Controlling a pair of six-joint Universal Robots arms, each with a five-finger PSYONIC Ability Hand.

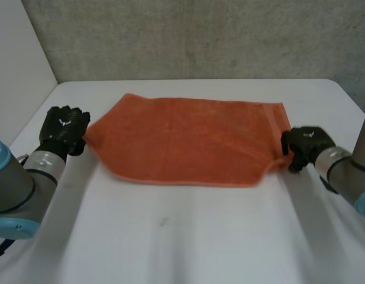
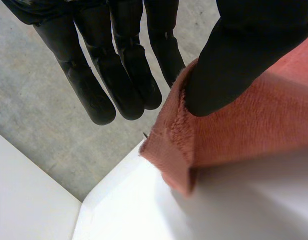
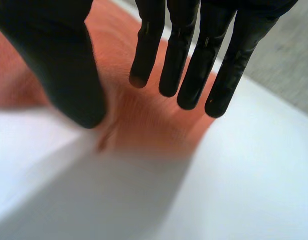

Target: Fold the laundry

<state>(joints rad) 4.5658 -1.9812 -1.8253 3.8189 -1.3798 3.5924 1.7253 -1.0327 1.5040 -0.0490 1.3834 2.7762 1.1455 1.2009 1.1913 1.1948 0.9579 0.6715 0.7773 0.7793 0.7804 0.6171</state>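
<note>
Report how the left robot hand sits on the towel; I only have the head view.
Observer: On the left robot hand, the thumb lies on the orange towel by its corner. The fingers are straight and not curled round the cloth.
Operator: Check the right one the same way.
Observer: The right robot hand has straight, spread fingers over the towel's end, pinching nothing.
Operator: Give me its thumb.
Observer: The thumb tip is near the towel's edge, well apart from the fingers.
</note>
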